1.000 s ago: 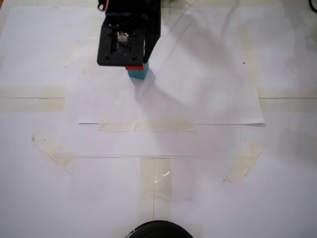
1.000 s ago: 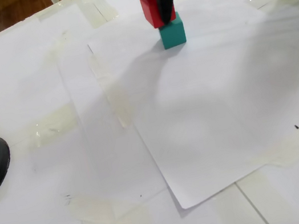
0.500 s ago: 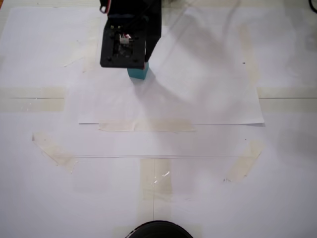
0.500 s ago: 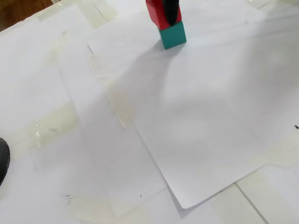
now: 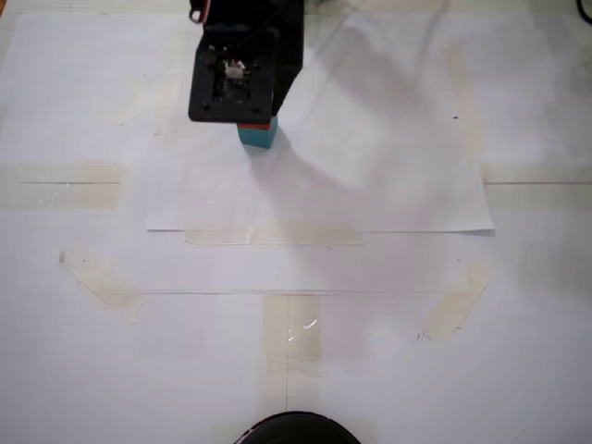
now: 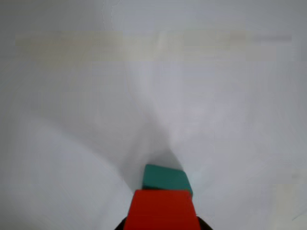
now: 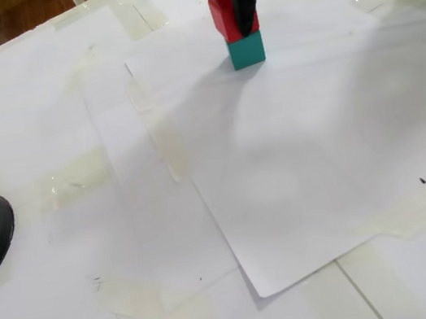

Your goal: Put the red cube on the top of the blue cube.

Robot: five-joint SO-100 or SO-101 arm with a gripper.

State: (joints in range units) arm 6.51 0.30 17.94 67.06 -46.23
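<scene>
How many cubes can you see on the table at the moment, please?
2: the red cube sits on top of the blue cube, held between the fingers of the gripper. The arm could hide others behind it.

just two cubes here: one red cube (image 7: 222,16) and one blue cube (image 7: 247,50), plus one gripper (image 7: 241,14).

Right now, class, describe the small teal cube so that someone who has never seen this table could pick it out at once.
Start from the large white paper sheet taped over the table and go to its far part, where the black gripper comes down. Directly under that gripper is a two-block stack. The small matte teal blue cube is the bottom block resting on the paper, with the same-sized bright red cube on top.
</scene>
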